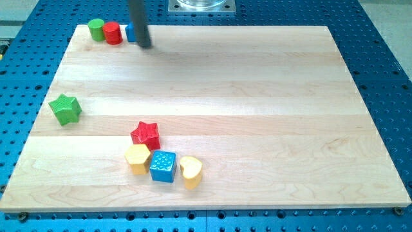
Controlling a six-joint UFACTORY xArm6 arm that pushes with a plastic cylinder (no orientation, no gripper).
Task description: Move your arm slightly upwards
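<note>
The yellow heart (190, 171) sits clear; the tip (145, 45), gripperless, seemingly touching the blue block (131, 32), could nudge it upward.

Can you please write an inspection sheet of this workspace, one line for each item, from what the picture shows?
Surface: pale wooden board, flat, on a blue perforated table.
Job's things: dark rod, my tip near the board's top-left corner, just right of the blue block, which the rod partly hides; contact cannot be told.
Clutter: green cylinder and red cylinder in a row with the blue block; green star alone at the view's left; red star, yellow hexagon, blue cube and yellow heart clustered near the bottom.
Grippers: nothing seen.
Cables: nothing seen.
Surroundings: metal mount plate at the view's top.
</note>
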